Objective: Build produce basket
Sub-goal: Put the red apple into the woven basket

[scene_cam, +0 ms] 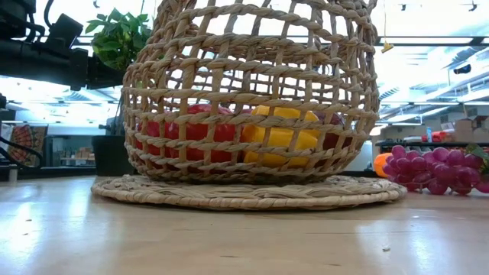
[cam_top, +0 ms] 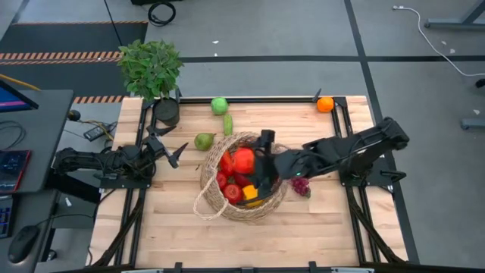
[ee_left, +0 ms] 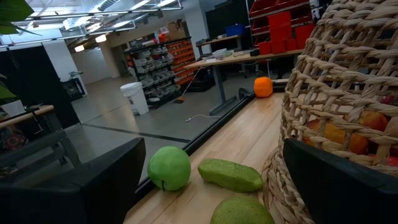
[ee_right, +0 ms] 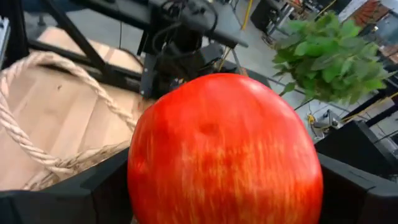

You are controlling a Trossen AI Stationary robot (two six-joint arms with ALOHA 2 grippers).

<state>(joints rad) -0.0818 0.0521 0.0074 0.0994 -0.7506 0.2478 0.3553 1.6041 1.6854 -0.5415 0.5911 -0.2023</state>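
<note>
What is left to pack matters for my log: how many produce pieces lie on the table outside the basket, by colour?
Green: 3 (apple, long piece, pear)
Orange: 1 (orange fruit)
Purple: 1 (grape bunch)
Total: 5
Not counted: red apple in the right hand.

The tabletop (cam_top: 318,227) was pale butcher-block wood. Around it lay a grey floor (cam_top: 409,30) crossed by dark seams, with orange-and-black hazard tape (cam_top: 61,54) at the far left and a white cable (cam_top: 424,23) at the far right. A desk (cam_top: 34,144) with a mouse (cam_top: 23,241) stood to the left. Beyond, the room held stocked shelves (ee_left: 168,59), red bins (ee_left: 280,25), a white bin (ee_left: 135,98), a long table (ee_left: 242,59) and bright strip lights (ee_left: 99,25) overhead.
</note>
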